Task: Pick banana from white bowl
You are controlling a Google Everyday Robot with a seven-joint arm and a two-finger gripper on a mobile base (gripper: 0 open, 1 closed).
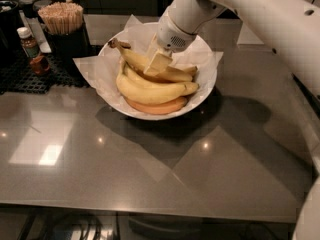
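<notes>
My end effector (158, 64) meets the top banana (177, 75) at the white bowl's (202, 100) middle. I can't tell its grasp, so I'd confirm before lifting.

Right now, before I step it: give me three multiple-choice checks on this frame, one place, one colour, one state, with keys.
1. Where is the gripper?
A) down in the bowl, at the top banana
B) off to the far left
C) out of view

2. What colour is the paper lining the bowl?
A) red
B) white
C) black

3. The bananas are:
A) sliced
B) peeled
C) whole, in their skins

Answers:
1 A: it sits on the top banana, inside the rim.
2 B: the crinkled paper is white.
3 C: no flesh shows on any of them.
</notes>
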